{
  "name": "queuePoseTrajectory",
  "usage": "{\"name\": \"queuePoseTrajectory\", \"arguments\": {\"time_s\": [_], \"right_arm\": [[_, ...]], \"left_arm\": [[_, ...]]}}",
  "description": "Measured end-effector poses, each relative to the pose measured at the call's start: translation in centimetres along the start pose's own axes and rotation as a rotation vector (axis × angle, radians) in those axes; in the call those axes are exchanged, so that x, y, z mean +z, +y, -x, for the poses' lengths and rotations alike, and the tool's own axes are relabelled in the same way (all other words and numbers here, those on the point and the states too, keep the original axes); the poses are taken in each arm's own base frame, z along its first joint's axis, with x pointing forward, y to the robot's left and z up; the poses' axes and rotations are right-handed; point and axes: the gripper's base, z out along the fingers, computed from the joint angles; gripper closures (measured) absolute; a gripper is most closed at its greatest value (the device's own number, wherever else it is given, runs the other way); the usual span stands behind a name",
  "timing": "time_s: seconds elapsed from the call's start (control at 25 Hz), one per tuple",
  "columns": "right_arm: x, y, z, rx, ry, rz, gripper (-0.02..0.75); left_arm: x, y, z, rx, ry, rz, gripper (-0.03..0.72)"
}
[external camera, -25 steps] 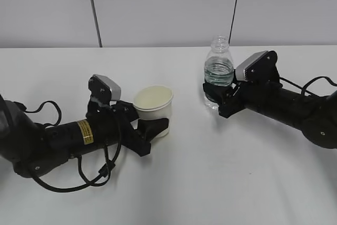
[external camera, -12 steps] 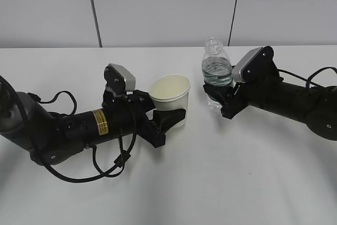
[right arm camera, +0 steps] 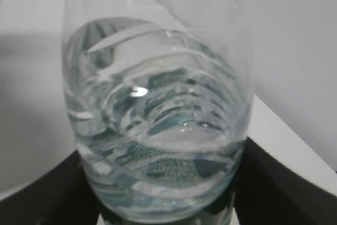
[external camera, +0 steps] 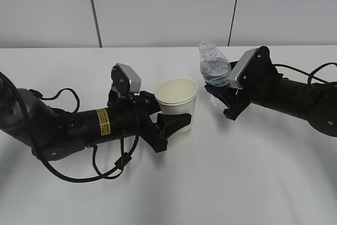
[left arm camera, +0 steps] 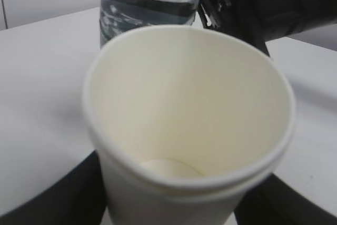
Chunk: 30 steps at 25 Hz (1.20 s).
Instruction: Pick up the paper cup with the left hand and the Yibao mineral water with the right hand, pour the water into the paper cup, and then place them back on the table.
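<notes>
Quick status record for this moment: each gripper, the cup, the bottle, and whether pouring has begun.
left gripper: shut on the paper cup, holding it upright
right gripper: shut on the Yibao mineral water, around its lower body
paper cup contents: dry inside in the left wrist view, no water seen
bottle state: uncapped, tilted with its mouth leaning toward the cup, partly filled
pour: not started; the water sits below the neck
spacing: bottle mouth beside and above the cup rim, not touching
table: white
</notes>
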Motion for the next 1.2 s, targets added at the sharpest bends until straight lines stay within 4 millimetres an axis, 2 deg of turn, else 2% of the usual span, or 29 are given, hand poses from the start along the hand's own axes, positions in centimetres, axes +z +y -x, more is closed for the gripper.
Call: {"name": "queuePoseTrajectory", "arguments": {"time_s": [0.52,0.84,1.2], "right_arm": [[0.0,-0.5,0.6,-0.156,0.001,-0.006,0.249],[-0.5,-1.2,2.0,-0.271,-0.017,-0.028,0.249],[-0.6,-1.2,1.8,-0.403,0.016,-0.016,0.249]], "left_arm": [[1.4,-0.4,0.4,0.043,0.044,-0.024,0.265],[1.4,-0.1,0.4,0.028,0.041,0.005,0.265],[1.4,-0.1,0.5,0.023,0.039,0.013,0.265]]}}
